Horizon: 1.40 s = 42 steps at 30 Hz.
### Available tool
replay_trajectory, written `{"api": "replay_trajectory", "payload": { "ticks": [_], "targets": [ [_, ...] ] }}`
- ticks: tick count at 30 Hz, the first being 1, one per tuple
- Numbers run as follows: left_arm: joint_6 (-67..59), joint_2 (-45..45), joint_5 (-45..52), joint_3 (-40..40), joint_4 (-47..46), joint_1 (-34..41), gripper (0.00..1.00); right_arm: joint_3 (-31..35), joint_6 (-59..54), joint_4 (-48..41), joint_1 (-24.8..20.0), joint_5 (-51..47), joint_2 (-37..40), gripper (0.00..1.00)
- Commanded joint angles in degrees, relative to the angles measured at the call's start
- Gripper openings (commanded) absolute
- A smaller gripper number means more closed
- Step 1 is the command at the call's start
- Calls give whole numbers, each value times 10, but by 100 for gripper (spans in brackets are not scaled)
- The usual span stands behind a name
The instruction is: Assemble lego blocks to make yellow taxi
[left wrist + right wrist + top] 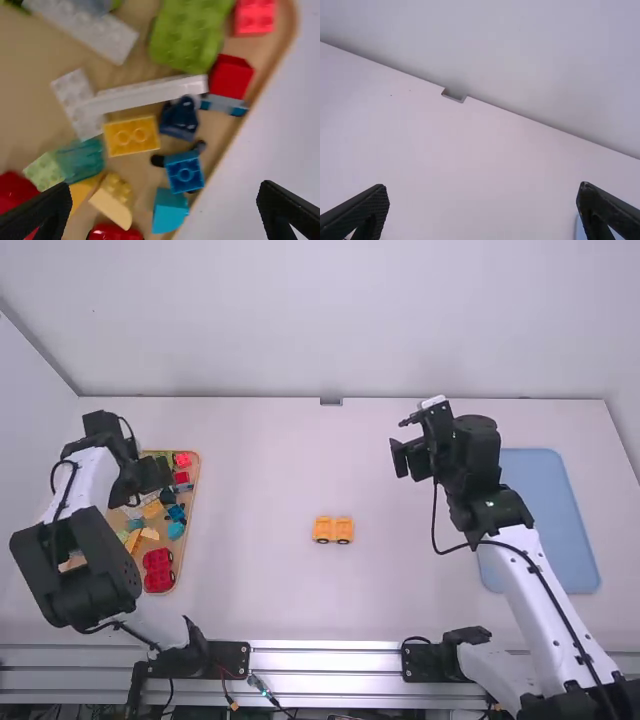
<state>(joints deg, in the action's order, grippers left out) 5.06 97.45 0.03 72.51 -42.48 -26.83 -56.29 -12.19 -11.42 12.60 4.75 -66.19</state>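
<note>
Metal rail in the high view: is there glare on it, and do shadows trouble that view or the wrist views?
High view: bright streaks along the rail, soft, even light on the table, no hard shadow beside the car; left wrist view: no hard shadows among the blocks; right wrist view: a soft darker band low on the wall.
</note>
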Motion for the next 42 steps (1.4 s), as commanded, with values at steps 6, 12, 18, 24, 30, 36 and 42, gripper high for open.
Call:
{"api": "replay_trajectory", "payload": {
  "ticks": [6,12,18,24,30,36,42],
  "targets": [
    [225,3,-24,-89,40,-56,99,-18,3,14,2,-1,-2,99],
    [289,3,-25,-145,68,-61,99,-18,3,21,2,0,-2,99],
    [282,3,-25,-168,92,-59,95,-18,3,21,2,0,-2,99],
    [282,3,-12,-185,109,-58,86,-18,3,20,2,4,-2,99],
    [282,3,-10,-216,156,-58,83,-18,4,20,2,4,-2,99],
    [282,3,-10,-234,180,-58,80,-18,3,20,2,4,-2,99],
    [282,3,-10,-247,193,-58,77,-18,4,20,2,4,-2,99]
  ]
}}
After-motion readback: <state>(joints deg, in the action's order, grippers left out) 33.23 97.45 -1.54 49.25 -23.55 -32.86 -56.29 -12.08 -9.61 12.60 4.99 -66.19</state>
